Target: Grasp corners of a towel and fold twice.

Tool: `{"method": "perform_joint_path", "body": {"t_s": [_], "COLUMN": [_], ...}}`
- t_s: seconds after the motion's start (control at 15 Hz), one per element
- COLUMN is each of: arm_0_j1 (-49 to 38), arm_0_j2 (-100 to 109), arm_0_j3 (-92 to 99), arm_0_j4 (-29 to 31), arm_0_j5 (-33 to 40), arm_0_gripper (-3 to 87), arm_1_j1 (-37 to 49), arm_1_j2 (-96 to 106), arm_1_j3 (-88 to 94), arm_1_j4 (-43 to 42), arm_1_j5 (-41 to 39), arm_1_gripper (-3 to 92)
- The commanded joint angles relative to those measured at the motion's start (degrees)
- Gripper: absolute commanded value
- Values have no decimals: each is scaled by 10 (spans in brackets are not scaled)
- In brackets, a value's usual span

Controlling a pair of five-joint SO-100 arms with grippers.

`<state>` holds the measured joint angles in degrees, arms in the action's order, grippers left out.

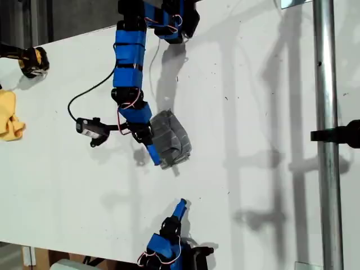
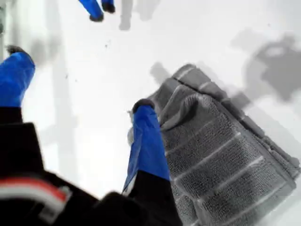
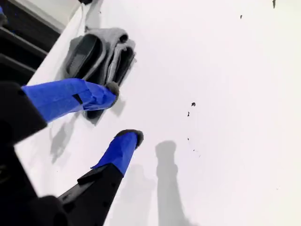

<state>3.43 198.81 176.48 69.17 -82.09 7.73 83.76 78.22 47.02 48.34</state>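
Lowest in the exterior view, our second hand (image 1: pixel 181 205) hovers over the white surface (image 1: pixel 270 112), its fingers (image 3: pixel 127 140) apart and empty. Farther up, our first hand (image 1: pixel 153 154) reaches down with its fingers spread, one blue finger (image 2: pixel 146 141) touching the folded grey towel (image 1: pixel 171 138) mid-surface.

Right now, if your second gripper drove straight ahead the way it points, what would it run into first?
Most likely the towel. My second gripper is open and aimed across bare table toward the folded bundle, with nothing between. My first gripper sits beside the towel; depth is unclear, so I might brush it.
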Motion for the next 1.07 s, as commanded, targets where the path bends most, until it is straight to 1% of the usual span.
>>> {"method": "perform_joint_path", "body": {"t_s": [0.0, 0.07, 0.13, 0.2, 0.27, 0.33, 0.4, 0.47, 0.6, 0.67, 0.73, 0.8, 0.87, 0.93, 1.0], "arm_0_j1": [4, 12, 13, 15, 19, 17, 11, 10, 10, 10, 11, 11, 11, 11, 11], "arm_0_j2": [4, 4, 4, 4, 4, 4, 3, 2, 2, 2, 2, 2, 2, 2, 2], "arm_0_j3": [5, 16, 23, 23, 24, 24, 24, 24, 24, 24, 24, 24, 24, 24, 24], "arm_0_j4": [-5, -5, -5, 3, 11, 28, 47, 47, 47, 47, 44, 47, 47, 47, 47], "arm_0_j5": [-24, -21, -30, -27, -18, -24, -21, 35, 97, 189, 287, 272, 272, 272, 272], "arm_0_gripper": [175, 177, 160, 136, 123, 117, 116, 116, 115, 115, 111, 106, 106, 105, 105], "arm_1_j1": [47, 73, 91, 98, 89, 83, 80, 76, 70, 71, 77, 83, 63, 21, 4], "arm_1_j2": [162, 220, 279, 337, 381, 419, 464, 508, 512, 481, 464, 446, 429, 396, 341], "arm_1_j3": [66, 141, 239, 346, 436, 516, 599, 674, 745, 750, 740, 752, 741, 742, 721], "arm_1_j4": [134, 215, 259, 262, 248, 224, 187, 146, 105, 105, 108, 82, 92, 40, 21], "arm_1_j5": [18, 48, 82, 120, 151, 174, 207, 245, 323, 380, 393, 394, 401, 407, 417], "arm_1_gripper": [162, 35, 22, 1, -1, -1, -2, -2, -2, 12, 31, 90, 121, 156, 166]}}
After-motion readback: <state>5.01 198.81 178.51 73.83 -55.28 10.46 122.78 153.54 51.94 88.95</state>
